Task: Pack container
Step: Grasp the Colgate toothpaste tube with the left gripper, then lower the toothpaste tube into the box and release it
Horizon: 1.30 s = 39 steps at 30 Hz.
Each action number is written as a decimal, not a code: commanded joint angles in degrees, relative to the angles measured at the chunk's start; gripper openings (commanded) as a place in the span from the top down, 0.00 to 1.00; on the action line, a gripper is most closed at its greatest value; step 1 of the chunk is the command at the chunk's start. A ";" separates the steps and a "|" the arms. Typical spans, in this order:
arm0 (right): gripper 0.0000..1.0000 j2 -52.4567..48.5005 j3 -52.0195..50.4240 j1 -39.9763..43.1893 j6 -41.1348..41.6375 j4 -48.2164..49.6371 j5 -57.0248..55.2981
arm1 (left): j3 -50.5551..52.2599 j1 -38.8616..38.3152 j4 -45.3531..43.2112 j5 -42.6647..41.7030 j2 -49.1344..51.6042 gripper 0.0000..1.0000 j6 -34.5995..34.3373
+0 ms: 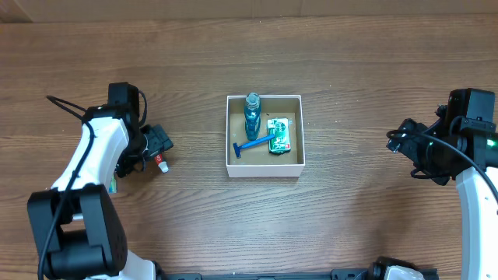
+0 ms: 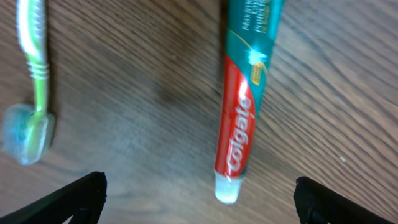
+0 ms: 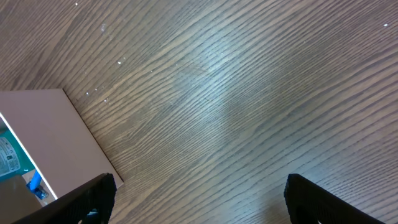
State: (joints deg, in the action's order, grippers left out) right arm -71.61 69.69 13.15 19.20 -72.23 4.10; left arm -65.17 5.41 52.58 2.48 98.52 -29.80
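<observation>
- One left gripper point(image 2: 199, 185) sits at the left of the wooden table point(image 1: 350, 225). Its two dark fingertips point(image 2: 81, 196) are spread wide and grip nothing.
- One green toothbrush point(image 2: 34, 68) lies flat on the wood. In the left wrist view it is at the left edge, well apart from the tube, and its head is blurred.
- One toothpaste tube point(image 2: 242, 118), red and teal with Colgate lettering, lies flat under that wrist camera. Its white cap points toward the gap between the fingertips, and neither finger touches it.
- One container point(image 1: 264, 170), a square box with white walls and a brown floor, stands in the middle of the table, well apart from both arms. It holds three things.
- One teal bottle point(image 1: 252, 113) is against the container's far wall, left of centre.
- One blue razor point(image 1: 253, 145) lies slanted, with its head near the left wall and its handle reaching the packet.
- One green-and-white packet point(image 1: 279, 134) is in the right half.
- One right gripper point(image 3: 200, 186) is at the right of the table, just past a corner of the container's wall in its own view. Its fingers are wide apart over bare wood and hold nothing.
</observation>
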 commanded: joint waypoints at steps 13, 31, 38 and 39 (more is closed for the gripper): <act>0.11 0.68 0.02 0.20 -0.63 0.20 -0.11 | 0.17 0.20 -8.11 -8.50 10.86 0.44 8.61; 0.11 0.68 0.02 0.20 -0.61 0.85 -0.09 | -20.81 -36.52 3.96 -1.66 -7.85 0.87 36.57; 0.11 0.68 0.02 0.20 -0.63 0.52 -0.07 | -20.81 -45.66 -1.90 4.09 3.89 0.96 38.97; 0.11 0.66 0.02 0.20 -0.63 0.42 -0.07 | -20.81 -45.05 -1.99 4.09 5.88 0.96 38.71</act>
State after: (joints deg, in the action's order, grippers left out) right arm -71.61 69.69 13.15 19.00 -71.66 4.08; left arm -85.34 -40.93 51.37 4.43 99.31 7.53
